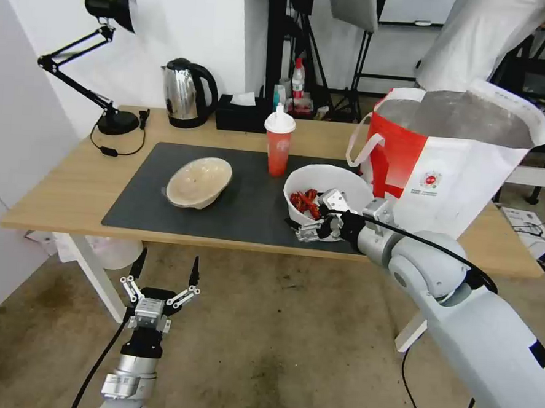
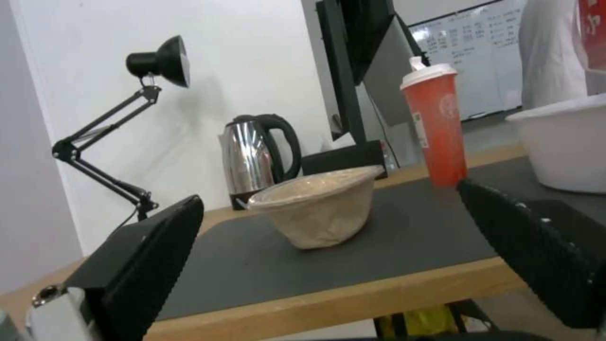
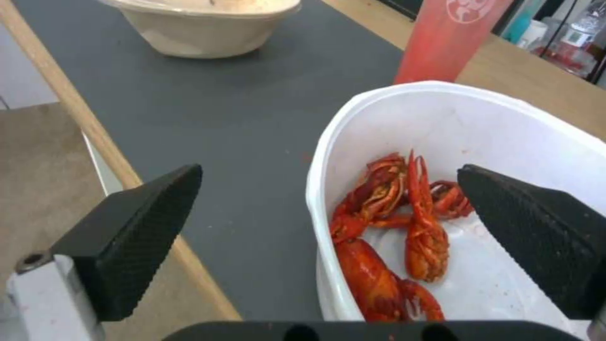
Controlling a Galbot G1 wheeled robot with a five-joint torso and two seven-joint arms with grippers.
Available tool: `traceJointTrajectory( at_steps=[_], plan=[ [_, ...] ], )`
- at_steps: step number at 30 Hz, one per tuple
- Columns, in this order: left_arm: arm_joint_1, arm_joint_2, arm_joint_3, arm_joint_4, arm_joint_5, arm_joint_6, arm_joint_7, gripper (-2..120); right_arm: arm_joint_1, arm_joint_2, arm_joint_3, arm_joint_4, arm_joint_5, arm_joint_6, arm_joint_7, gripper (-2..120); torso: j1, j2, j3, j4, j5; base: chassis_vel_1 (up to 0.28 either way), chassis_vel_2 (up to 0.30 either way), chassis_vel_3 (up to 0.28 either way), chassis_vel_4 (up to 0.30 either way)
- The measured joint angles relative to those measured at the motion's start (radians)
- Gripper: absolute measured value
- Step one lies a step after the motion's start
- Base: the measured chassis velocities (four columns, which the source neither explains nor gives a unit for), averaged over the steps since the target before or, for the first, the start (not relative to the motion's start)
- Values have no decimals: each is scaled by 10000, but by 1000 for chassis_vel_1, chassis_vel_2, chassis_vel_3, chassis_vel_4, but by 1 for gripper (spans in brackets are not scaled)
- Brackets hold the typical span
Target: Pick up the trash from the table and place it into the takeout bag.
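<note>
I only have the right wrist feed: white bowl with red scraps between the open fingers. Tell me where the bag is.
Observer: The takeout bag stands on the table just to the right of the white bowl, its top open.
Operator: Report the left arm.
Observer: The left gripper hangs open in front of the table's near edge, slightly above the tabletop's level.
Operator: Give me the right gripper's place from above.
Observer: The right gripper straddles the white bowl's near rim, one finger inside and one outside.

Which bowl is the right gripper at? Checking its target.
The white bowl with red scraps; the right gripper straddles its near rim. The beige bowl sits apart.
</note>
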Motion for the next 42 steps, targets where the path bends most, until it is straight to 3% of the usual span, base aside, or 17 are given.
traceJointTrajectory(
  at_steps=[13, 25, 36, 42],
  plan=[
    [5, 4, -39, 24, -24, -45, 0, 100, -35, 46, -140, -107, -466, 16, -141, 92, -1, 0, 0, 0, 1, 0, 0, 0, 0],
    [105, 3, -68, -239, 203, -199, -1, 100, -81, 69, -111, -171, -441, 47, -149, 52, -1, -1, -1, 1, 1, 0, 0, 0, 0],
    [96, 3, -113, -335, 317, -247, 0, 100, -93, 105, -74, -266, -422, 104, -154, 6, -1, 0, 0, 0, 1, 0, 0, 0, 0],
    [94, 3, -108, -309, 321, -274, 0, 100, -99, 98, -61, -268, -410, 133, -143, 0, -2, 0, -1, 0, 0, 0, 0, 0, 0]
  ],
)
